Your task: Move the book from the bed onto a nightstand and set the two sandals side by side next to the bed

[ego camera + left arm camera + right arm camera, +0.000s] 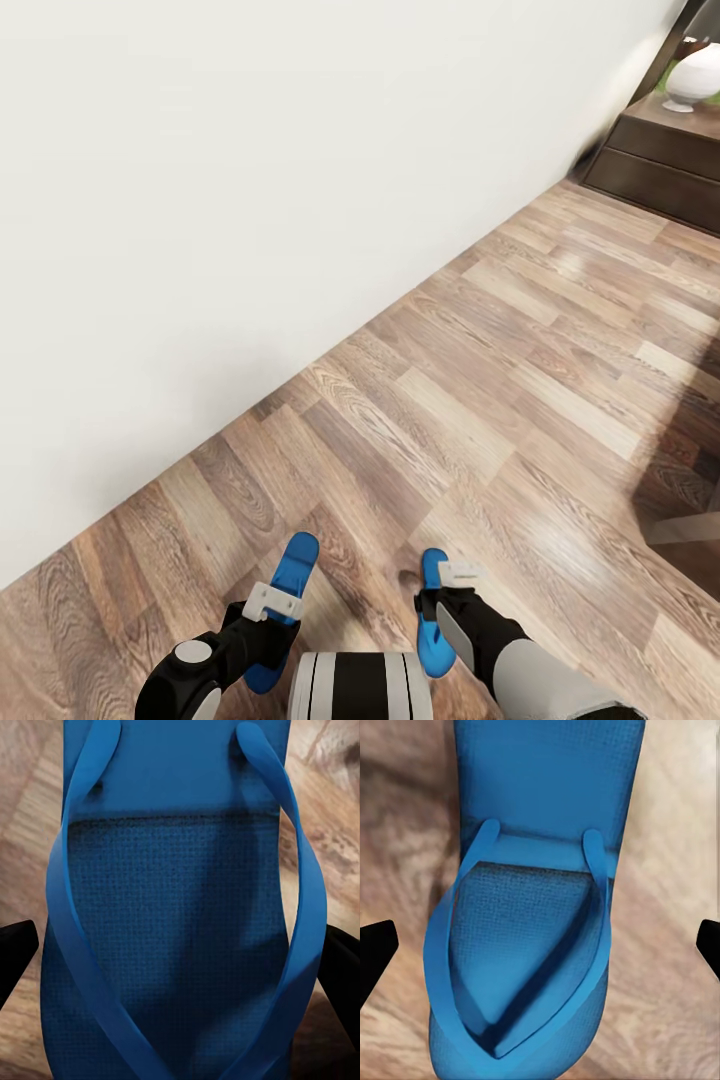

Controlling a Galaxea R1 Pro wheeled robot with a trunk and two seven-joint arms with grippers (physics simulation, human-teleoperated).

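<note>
The head view looks down on a wood-plank floor (pixel 480 400) running along a plain white wall (pixel 250 200).

**Left arm.** The left pincer (pixel 272 603) sits low in the head view, with a bright-blue sandal (pixel 285 610) passing beneath its white fitting. The heel end of this sandal projects forward beyond the pincer toward the wall. In the left wrist view, the sandal (pixel 176 930) lies between the two black fingers (pixel 15 956), which stand at either edge of the sole. Whether the fingers press on the sole cannot be told. The two straps of the sandal converge toward the near end.

**Right arm.** The right pincer (pixel 452 580) is positioned beside the second blue sandal (pixel 433 615), which runs lengthwise along the inner side of the forearm. In the right wrist view, this sandal (pixel 529 930) is centred between the black fingers (pixel 373 956). The fingers are spread, with bare floor showing between each one and the sole. The sandal lies strap side up.

**Relative position.** The two sandals are apart from each other, roughly parallel, on either side of the robot's trunk (pixel 360 685).

**Surroundings.** A dark-brown nightstand (pixel 660 165) stands at the far right against the wall. A white rounded object (pixel 695 78) rests on its top.
</note>
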